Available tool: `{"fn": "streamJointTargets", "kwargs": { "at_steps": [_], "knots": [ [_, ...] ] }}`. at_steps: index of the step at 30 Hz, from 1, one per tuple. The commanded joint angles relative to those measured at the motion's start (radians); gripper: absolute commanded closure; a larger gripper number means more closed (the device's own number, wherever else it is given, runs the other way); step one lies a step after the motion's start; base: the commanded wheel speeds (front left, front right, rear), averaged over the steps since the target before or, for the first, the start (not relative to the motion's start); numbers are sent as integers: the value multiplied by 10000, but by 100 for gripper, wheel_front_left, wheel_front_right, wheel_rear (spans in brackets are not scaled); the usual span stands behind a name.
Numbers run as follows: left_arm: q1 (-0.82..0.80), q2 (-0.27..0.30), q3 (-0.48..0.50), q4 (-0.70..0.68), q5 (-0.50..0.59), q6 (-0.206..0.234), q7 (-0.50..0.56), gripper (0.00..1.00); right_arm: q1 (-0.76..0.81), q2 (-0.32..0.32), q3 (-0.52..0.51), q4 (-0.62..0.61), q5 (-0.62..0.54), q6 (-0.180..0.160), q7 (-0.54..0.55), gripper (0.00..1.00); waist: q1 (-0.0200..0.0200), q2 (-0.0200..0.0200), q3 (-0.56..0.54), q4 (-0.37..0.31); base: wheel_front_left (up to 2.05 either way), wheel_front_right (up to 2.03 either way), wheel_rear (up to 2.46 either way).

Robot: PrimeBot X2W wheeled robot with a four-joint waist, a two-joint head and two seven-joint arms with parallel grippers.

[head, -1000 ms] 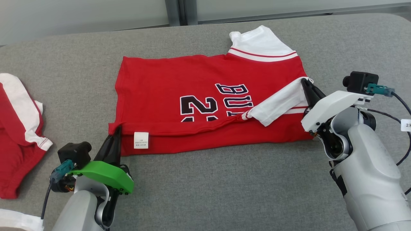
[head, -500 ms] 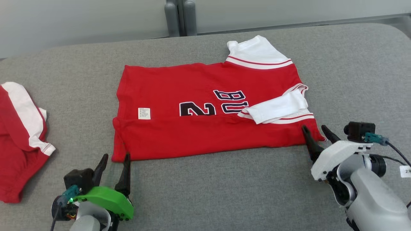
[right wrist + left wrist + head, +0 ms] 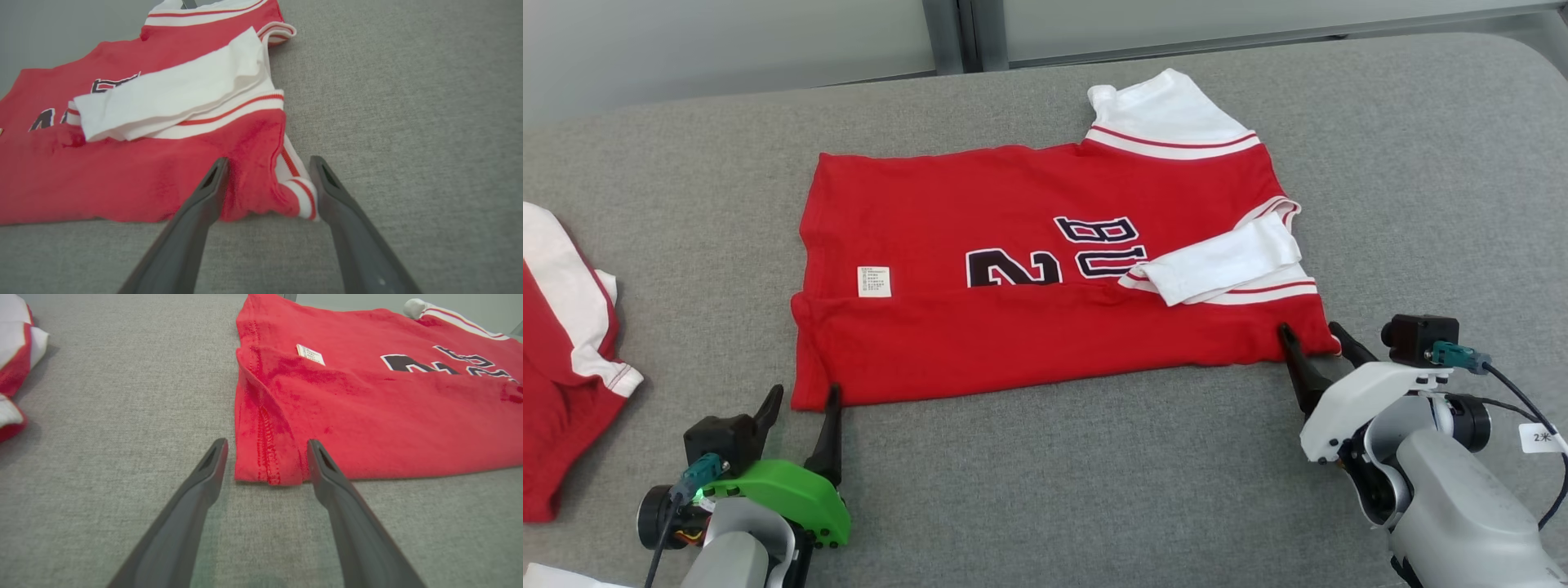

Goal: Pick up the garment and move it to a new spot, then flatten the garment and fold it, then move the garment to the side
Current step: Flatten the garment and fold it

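Bright, even light; soft shadows

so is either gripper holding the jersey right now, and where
Nothing is held. The left gripper and right gripper are both open, each with a near corner of the jersey between its fingers.

This looks like a robotics lab or test room rather than a home: the broad grey fabric-covered worktop (image 3: 1045,490) with rounded corners stands before plain pale wall panels (image 3: 727,41) split by a grey metal post (image 3: 947,33). A small black cabled camera (image 3: 1417,339) rides the robot's right wrist, its cable bearing a white paper tag (image 3: 1539,437). Two alike garments lie out — a red jersey with white sleeves (image 3: 1013,343) and a second red-and-white shirt (image 3: 556,408) at the left edge.
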Motion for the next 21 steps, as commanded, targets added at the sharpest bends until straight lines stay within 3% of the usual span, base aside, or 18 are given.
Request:
{"fn": "streamJointTargets", "kwargs": {
  "at_steps": [1, 5, 6, 7, 8, 9, 21],
  "knots": [
    [-185, 62, 43, 203, 141, 84, -29, 0, -77, 28, 42, 148, -94, -4, -78, 0, 0, -1, 26, 9, 0, 0, 0],
    [-424, -20, -73, 828, 139, -3, -28, 0, -205, 126, 85, 474, -115, -4, -129, 0, 0, -1, 49, 10, 0, 0, 0],
    [-452, -63, -96, 951, 77, -34, -24, 11, -217, 142, 92, 550, -99, -4, -126, 11, 0, -1, 58, 13, 0, 0, 0],
    [-518, -74, -77, 1022, 26, -56, -10, 55, -237, 160, 104, 625, -88, -4, -160, 73, 0, -1, 73, 19, 0, 0, 0],
    [-554, -67, -63, 1074, 28, -86, -10, 70, -264, 178, 111, 691, -70, -4, -179, 95, 0, -1, 83, 22, 0, 0, 0],
    [-577, -92, -9, 1108, -15, -114, -10, 100, -297, 206, 116, 752, -18, -4, -201, 100, 0, -1, 93, 28, 0, 0, 0],
    [213, -158, 343, 481, -381, -285, -17, 100, 230, 98, 145, 610, 685, -10, -651, 100, 0, -1, -607, 189, 0, 0, 0]
  ]
}}
